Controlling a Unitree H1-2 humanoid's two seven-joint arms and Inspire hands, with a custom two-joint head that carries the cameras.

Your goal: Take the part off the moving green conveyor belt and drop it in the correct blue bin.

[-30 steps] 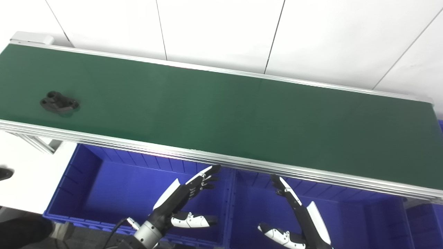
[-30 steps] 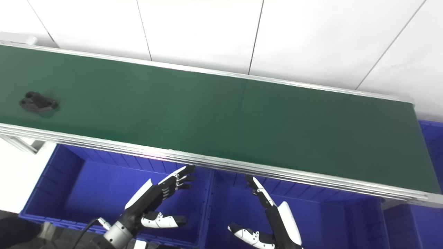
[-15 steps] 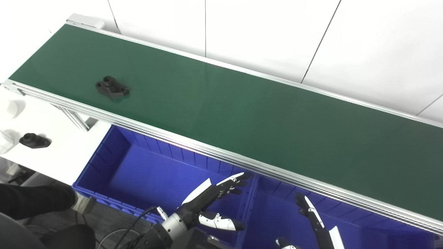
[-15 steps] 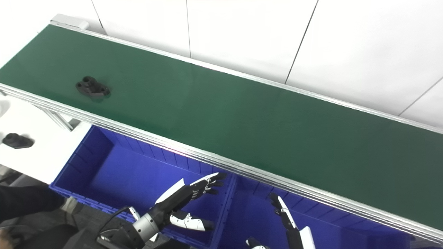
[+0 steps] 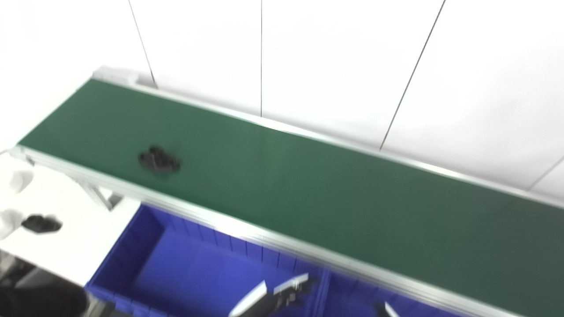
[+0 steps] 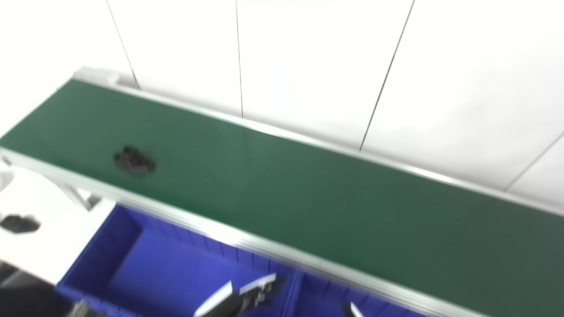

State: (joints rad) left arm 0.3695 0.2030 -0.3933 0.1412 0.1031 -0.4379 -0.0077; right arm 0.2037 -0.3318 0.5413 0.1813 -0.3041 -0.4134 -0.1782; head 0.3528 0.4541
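A black part (image 5: pixel 159 161) lies on the green conveyor belt (image 5: pixel 308 193) toward its left end. The picture is blurred. My left hand (image 5: pixel 275 299) shows at the bottom edge over the left blue bin (image 5: pixel 185 273), fingers stretched out and apart, holding nothing. Only the fingertip of my right hand (image 5: pixel 387 309) shows at the bottom edge over the second blue bin (image 5: pixel 352 299); whether it is open or shut is hidden. Both hands are below the belt's near rail and far from the part.
A second black part (image 5: pixel 40 223) lies on a white table (image 5: pixel 66 237) at the left, below the belt's end. A white panelled wall stands behind the belt. The belt's silver near rail (image 5: pixel 282 240) runs above the bins.
The camera has tilted up, so the whole scene sits lower in the picture and the hands are mostly cut off. The black part has moved a little to the right along the belt.
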